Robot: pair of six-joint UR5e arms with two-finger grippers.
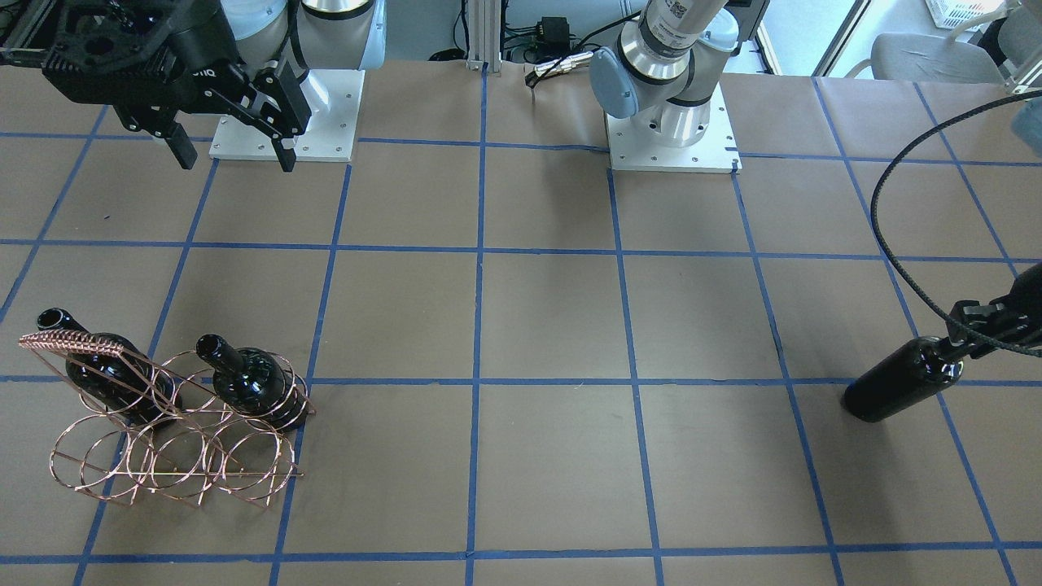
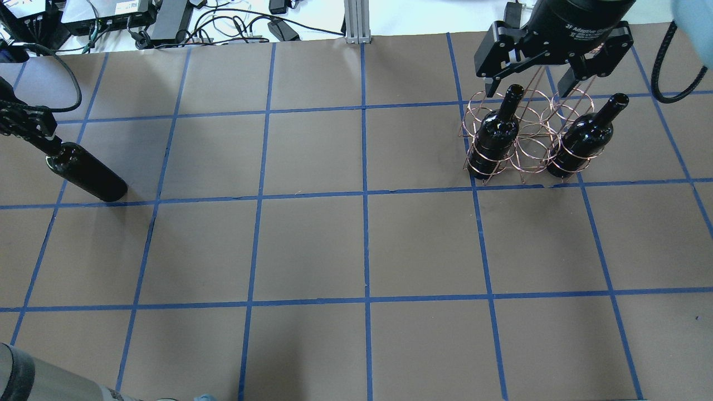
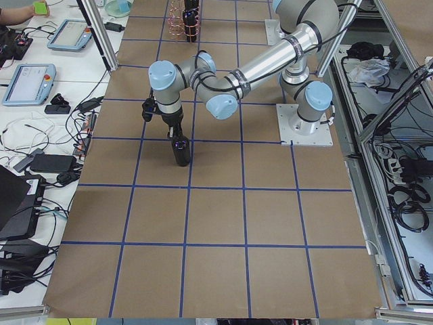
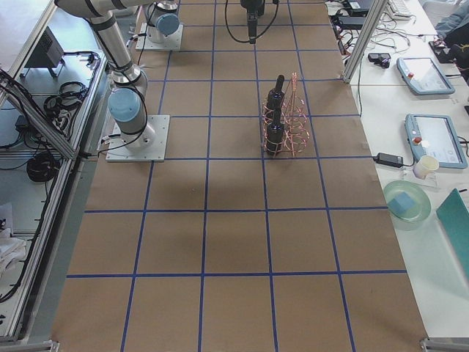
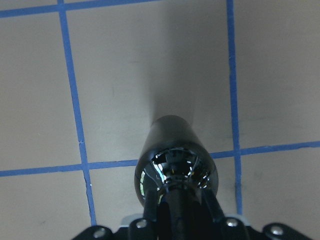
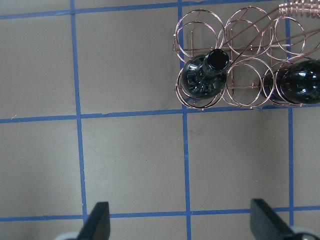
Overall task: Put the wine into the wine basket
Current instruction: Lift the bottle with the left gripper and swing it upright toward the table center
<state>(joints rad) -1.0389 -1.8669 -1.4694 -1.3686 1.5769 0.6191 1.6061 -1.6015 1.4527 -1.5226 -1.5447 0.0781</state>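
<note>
A dark glass wine bottle (image 1: 895, 384) stands upright at the table's left end; it also shows in the overhead view (image 2: 89, 175) and the left wrist view (image 5: 175, 150). My left gripper (image 1: 959, 346) is shut on its neck from above. I cannot tell whether its base touches the table. The copper wire wine basket (image 1: 175, 443) stands at the far right of the overhead view (image 2: 523, 145), with two look-alike bottles (image 2: 494, 136) (image 2: 585, 139) in its outer rings. My right gripper (image 2: 526, 83) is open and empty, raised above and behind the basket.
The table is brown paper with a blue tape grid (image 2: 365, 195). A black cable (image 1: 887, 220) loops over the left arm's wrist. Both arm bases (image 1: 672, 138) are bolted at the robot's edge. Tablets and cables (image 3: 40, 74) lie on a side bench.
</note>
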